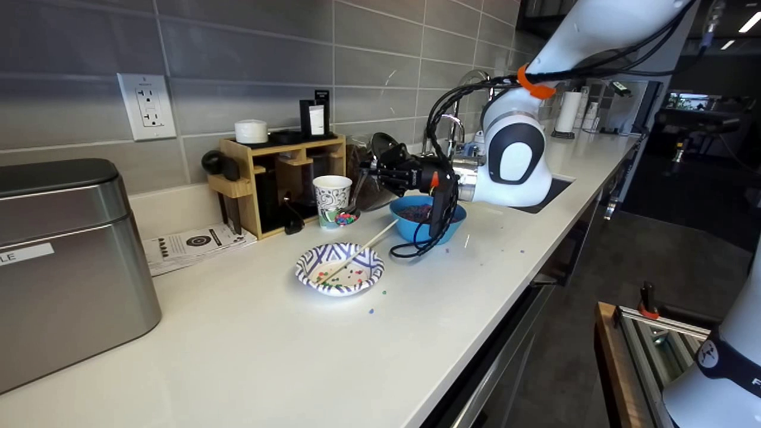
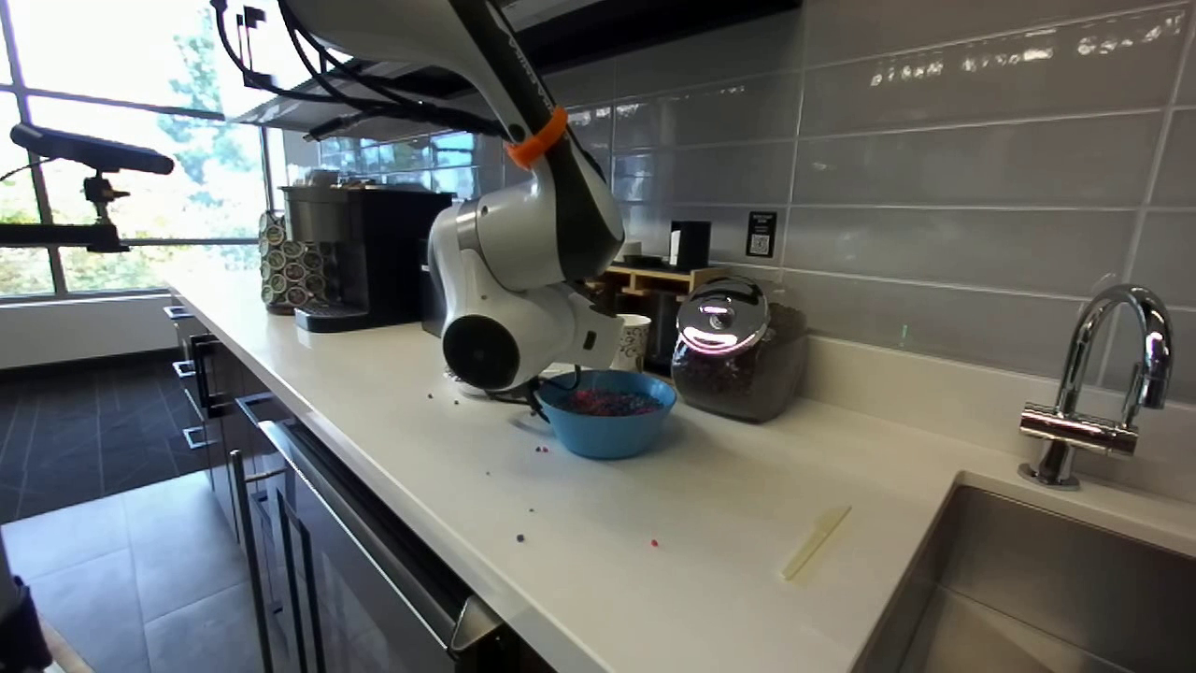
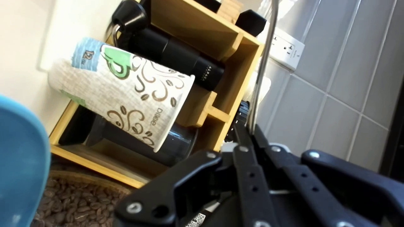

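Observation:
My gripper (image 1: 371,168) is shut on the thin handle of a metal spoon (image 1: 357,191). The handle also shows between the fingertips (image 3: 251,130) in the wrist view (image 3: 264,60). The spoon's head, low in front of the patterned paper cup (image 1: 333,193), carries colored beads (image 1: 345,219). A patterned paper bowl (image 1: 373,282) with a few beads and a thin stick (image 1: 376,239) sits nearer on the counter. A blue bowl (image 1: 410,230) of beads stands under the wrist; it shows in both exterior views (image 2: 607,437). The arm hides the gripper in an exterior view.
A wooden organizer (image 1: 245,169) and a jar of coffee beans (image 2: 738,374) stand by the wall. A steel bin (image 1: 77,273) stands at one end. A sink (image 2: 1018,570), faucet (image 2: 1070,425), pale knife (image 2: 816,544) and coffee machine (image 2: 374,252) are on the counter (image 2: 598,551). Loose beads lie about.

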You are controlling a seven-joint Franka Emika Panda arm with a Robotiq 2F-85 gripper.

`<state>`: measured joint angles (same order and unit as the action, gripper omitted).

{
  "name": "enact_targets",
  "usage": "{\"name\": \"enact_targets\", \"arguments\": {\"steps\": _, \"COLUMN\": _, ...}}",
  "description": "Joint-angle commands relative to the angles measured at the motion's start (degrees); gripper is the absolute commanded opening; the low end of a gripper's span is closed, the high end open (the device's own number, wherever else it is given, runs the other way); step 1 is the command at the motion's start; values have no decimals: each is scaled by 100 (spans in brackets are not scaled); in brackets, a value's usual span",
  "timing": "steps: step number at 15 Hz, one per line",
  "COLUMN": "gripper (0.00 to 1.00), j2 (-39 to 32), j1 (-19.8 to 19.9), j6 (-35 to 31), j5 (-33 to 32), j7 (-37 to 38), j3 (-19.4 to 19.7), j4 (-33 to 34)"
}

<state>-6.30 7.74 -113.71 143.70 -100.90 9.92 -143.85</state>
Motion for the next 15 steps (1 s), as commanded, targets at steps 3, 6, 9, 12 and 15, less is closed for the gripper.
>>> {"name": "enact_targets", "arguments": {"steps": 3, "gripper": 0, "j2": -159, "j1": 34, "j6": -176, "j5": -6, "j7": -620, "j3": 115, "j4": 47}}
{"name": "enact_targets", "arguments": {"steps": 6, "gripper": 0, "j2": -198, "j1": 5, "j6": -228, "j5": -9, "j7": -996, "j3": 99, "j4": 23}}
{"name": "enact_targets", "arguments": {"steps": 9, "gripper": 0, "j2": -288, "j1": -20, "j6": -356, "j5": -13, "j7": -1293, "j3": 87, "j4": 26}}
{"name": "enact_targets", "arguments": {"steps": 12, "gripper": 0, "j2": -380, "j1": -49, "j6": -366, "j5": -12, "j7": -1496, "j3": 79, "j4": 34}}
{"name": "enact_targets", "arguments": {"steps": 15, "gripper": 0, "j2": -392, "j1": -76, "j6": -353, "j5": 1, "j7": -1683, "j3": 76, "j4": 24}}
